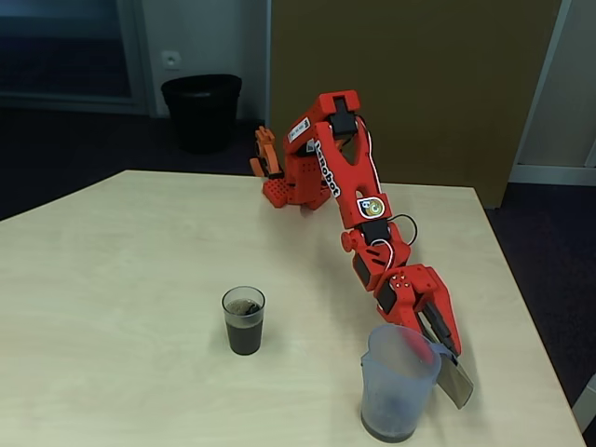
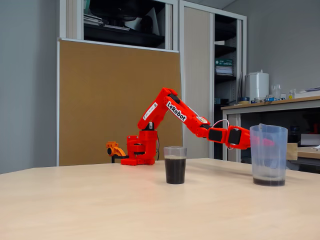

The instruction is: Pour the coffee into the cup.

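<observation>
The end effector (image 1: 438,340) pinches the jug (image 1: 399,382), standing on the table (image 1: 112,279) at lower right of the frame. The cup (image 1: 243,320), near centre, already holds most coffee (image 1: 244,337). Release gently, judging the pour nearly done.

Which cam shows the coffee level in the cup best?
The fixed view from table height: the cup is side-on, so the coffee line shows clearly, well over half full. The higher fixed view looks down on the cup, foreshortening the level.
</observation>
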`<state>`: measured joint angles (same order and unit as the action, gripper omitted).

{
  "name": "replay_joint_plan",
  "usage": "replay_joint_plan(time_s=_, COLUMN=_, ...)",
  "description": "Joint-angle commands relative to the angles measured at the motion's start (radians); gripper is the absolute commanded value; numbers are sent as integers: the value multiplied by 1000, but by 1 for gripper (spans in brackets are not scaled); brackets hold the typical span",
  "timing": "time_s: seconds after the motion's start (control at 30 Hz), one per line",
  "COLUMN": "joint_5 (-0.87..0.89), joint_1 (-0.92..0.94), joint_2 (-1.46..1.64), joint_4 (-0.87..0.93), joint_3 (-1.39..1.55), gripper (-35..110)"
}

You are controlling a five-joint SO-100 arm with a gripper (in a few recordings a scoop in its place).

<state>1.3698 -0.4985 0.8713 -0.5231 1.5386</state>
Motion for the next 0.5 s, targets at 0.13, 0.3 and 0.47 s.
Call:
replay_joint_plan(time_s=0.13, joint_5=14, joint_1=-32, joint_2=106, joint_4=-41, joint_3=74, gripper=12)
replay_joint_plan(time_s=0.3, joint_5=8, joint_1=-37, joint_2=170, joint_4=-43, joint_3=144, gripper=11)
replay_joint_plan(time_s=0.47, joint_5=11, joint_1=-35, joint_2=207, joint_4=-43, joint_3=189, gripper=11)
